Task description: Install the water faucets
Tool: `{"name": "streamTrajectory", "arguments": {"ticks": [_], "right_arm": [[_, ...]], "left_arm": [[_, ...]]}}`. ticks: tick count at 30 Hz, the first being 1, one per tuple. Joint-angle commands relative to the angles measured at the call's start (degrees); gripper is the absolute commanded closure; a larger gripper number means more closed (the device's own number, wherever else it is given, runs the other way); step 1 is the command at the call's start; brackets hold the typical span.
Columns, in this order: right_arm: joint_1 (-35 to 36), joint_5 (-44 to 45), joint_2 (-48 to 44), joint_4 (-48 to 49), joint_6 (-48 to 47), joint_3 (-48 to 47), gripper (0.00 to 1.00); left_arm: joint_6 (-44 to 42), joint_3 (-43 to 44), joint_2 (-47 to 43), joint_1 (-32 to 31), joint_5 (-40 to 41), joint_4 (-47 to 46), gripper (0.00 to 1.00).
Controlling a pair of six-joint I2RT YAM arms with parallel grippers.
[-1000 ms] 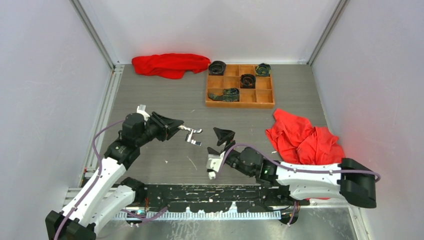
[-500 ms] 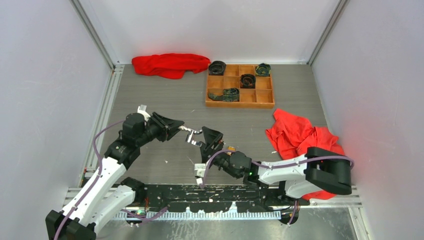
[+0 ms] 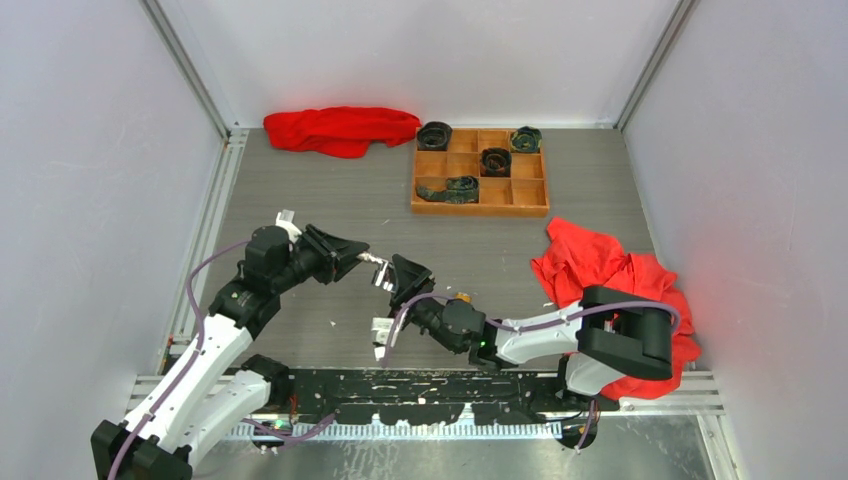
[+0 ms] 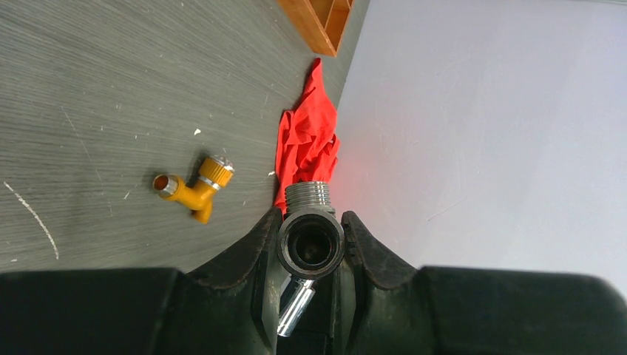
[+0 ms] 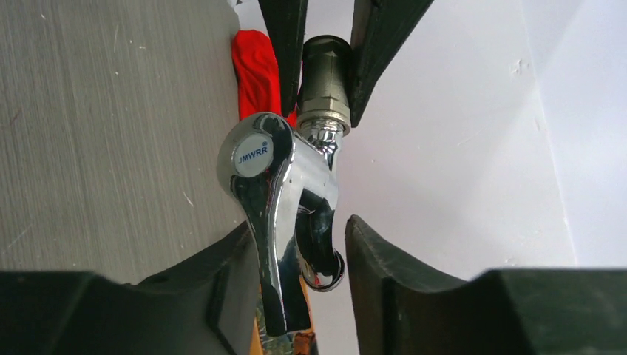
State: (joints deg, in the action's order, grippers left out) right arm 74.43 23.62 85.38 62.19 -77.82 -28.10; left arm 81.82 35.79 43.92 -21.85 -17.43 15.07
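**Silver faucet held in the air between both grippers, "JMWRR" on its handle**

The left gripper (image 3: 350, 258) is clamped on the silver faucet (image 3: 379, 271) and holds it above the grey table (image 3: 300, 180), left of centre. In the left wrist view its fingers (image 4: 260, 244) press on both sides of the faucet's round body, with the threaded end sticking out beyond them.

The right wrist view shows the same grip from the other side: two dark fingers pinch the threaded collar at the top, and the chrome lever handle hangs toward the camera. The handle's round cap (image 5: 253, 155) is white and carries the blue letters "JMWRR". No other writing can be read.

The right gripper (image 3: 408, 279) faces the left one. Its fingers (image 5: 377, 274) stand closely on either side of the handle and spout. Whether they already press on the metal I cannot tell.

The yellow faucet (image 4: 189, 190), with a bent spout, lies on its side on the table, apart from both grippers.

At the far side sits a wooden tray (image 3: 480, 209) with dark rolled items (image 3: 434, 135) in several compartments. One red cloth (image 3: 340, 130) lies to its left, and a second red cloth (image 3: 600, 280) is bunched at the right.
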Motion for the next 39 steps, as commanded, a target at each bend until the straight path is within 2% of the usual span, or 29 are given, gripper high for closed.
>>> {"name": "streamTrajectory", "arguments": {"ticks": [1,6,9,11,16,19,22,25,28,30,32,39], "right_arm": [[0.27,1.54,-3.71,-2.34,9.67,-4.03,0.55],[-0.52,-7.12,-11.22,-18.68,28.87,-7.24,0.65],[-3.12,-16.44,-13.43,-30.31,41.35,-11.12,0.66],[-5.19,-22.71,-15.03,-33.0,49.4,-11.8,0.66],[-13.61,-39.67,-18.54,-33.12,73.73,-11.77,0.66],[-19.87,-48.17,-19.21,-28.21,90.35,-10.11,0.65],[-25.64,-56.23,-17.63,-21.2,107.4,-8.84,0.63],[-29.61,-62.91,-13.04,-18.65,121.8,-10.57,0.61],[-31.02,-66.23,-8.71,-13.26,132.29,-10.68,0.5],[-31.7,-66.34,-7.18,-12.31,135.32,-10.32,0.45],[-32.69,-65.23,-7.15,-17.92,133.34,-10.71,0.38],[-33.64,-54.5,-18.12,-41.49,111.87,-12.84,0.05]], "left_arm": [[-0.76,2.88,-0.47,-0.04,-1.83,-3.29,1.0],[-1.04,2.92,-0.07,-0.04,-1.97,-3.84,1.0],[-1.03,2.59,0.11,-0.04,-2.32,-4.69,1.0],[-0.76,2.22,-0.01,-0.03,-2.32,-5.48,1.0],[-1.51,2.62,0.0,-0.02,-2.55,-4.89,1.0],[-1.75,2.64,0.15,-0.04,-2.96,-5.44,1.0],[-1.75,2.53,-0.06,-0.04,-2.83,-5.75,1.0],[-1.84,2.53,-0.06,-0.04,-2.85,-5.92,1.0],[-1.77,2.53,-0.06,-0.08,-2.85,-6.15,1.0],[-1.75,2.51,-0.39,-0.05,-2.83,-6.19,1.0],[-1.75,2.44,-0.65,-0.09,-2.71,-6.36,1.0],[-1.79,2.46,-0.35,-0.04,-3.17,-6.64,1.0]]}}
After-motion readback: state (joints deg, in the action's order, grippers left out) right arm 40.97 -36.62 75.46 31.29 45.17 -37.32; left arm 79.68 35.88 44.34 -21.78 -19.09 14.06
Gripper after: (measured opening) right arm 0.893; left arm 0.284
